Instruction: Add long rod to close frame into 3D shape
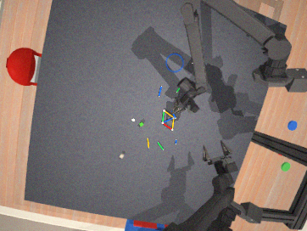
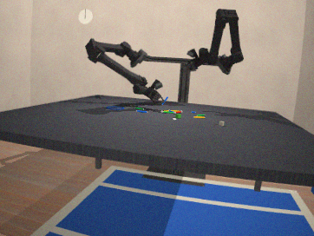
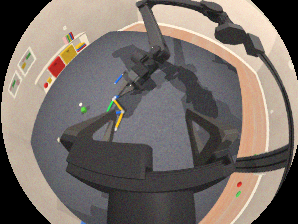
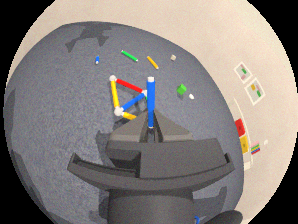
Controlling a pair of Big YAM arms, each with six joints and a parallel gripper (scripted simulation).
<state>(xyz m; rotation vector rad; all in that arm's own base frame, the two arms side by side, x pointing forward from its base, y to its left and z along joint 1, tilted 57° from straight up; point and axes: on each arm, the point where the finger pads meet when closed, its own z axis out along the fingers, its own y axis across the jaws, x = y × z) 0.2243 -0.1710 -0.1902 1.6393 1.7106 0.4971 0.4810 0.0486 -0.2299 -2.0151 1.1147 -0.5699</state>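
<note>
The frame [image 1: 168, 120] of red, yellow, blue and green rods joined by steel balls lies on the dark table. It also shows in the right wrist view [image 4: 128, 99] and the left wrist view [image 3: 117, 111]. My right gripper [image 1: 180, 108] hangs just beside and above the frame, shut on a long blue rod [image 4: 150, 103] that points out from the fingers towards the frame. In the exterior view the rod [image 2: 164, 101] is tilted and above the table. My left gripper [image 1: 215, 154] is open and empty, well away from the frame near the table's edge.
Loose rods lie around the frame: a blue one [image 1: 159, 91], a green one [image 1: 178, 90], a yellow one [image 1: 147, 143], another green one [image 1: 160, 145] and a short blue one [image 1: 175, 142]. A white ball [image 1: 133, 120], a green cube [image 1: 141, 124] and a beige cube [image 1: 122, 155] lie to one side.
</note>
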